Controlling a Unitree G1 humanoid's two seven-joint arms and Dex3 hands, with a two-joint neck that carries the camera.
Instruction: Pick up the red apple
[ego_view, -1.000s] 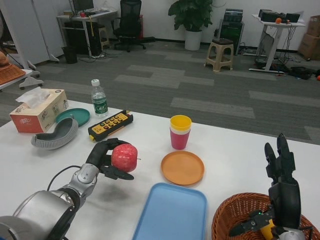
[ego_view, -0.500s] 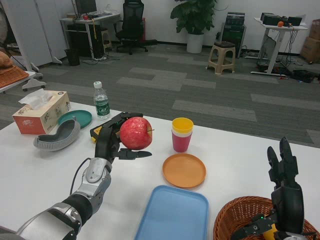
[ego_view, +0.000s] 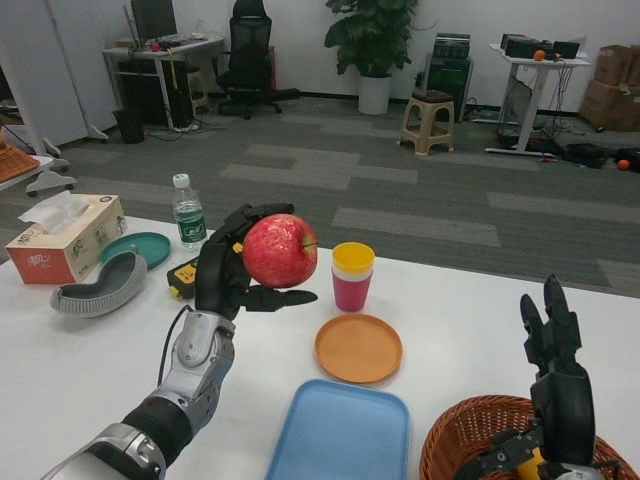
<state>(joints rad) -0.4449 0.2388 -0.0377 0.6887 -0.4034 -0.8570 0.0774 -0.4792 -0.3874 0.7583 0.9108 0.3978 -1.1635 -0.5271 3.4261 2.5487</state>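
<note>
My left hand (ego_view: 228, 268) grips the red apple (ego_view: 279, 251) and holds it well above the white table (ego_view: 470, 320), roughly over the spot left of the orange plate. The fingers wrap the apple's left side and the thumb juts out beneath it. My right hand (ego_view: 556, 395) waits at the lower right with its fingers straight up and apart, holding nothing, above the wicker basket.
An orange plate (ego_view: 358, 347), stacked yellow and pink cups (ego_view: 351, 275) and a blue tray (ego_view: 340, 433) lie mid-table. A wicker basket (ego_view: 465, 450) is at lower right. A yellow remote (ego_view: 184, 276), water bottle (ego_view: 188, 211), teal dish (ego_view: 140, 246), grey bowl (ego_view: 97, 285) and tissue box (ego_view: 64, 239) stand at left.
My left hand has lifted the apple from just above the table up and slightly right. The camera has shifted a little. The right hand has stayed where it was.
</note>
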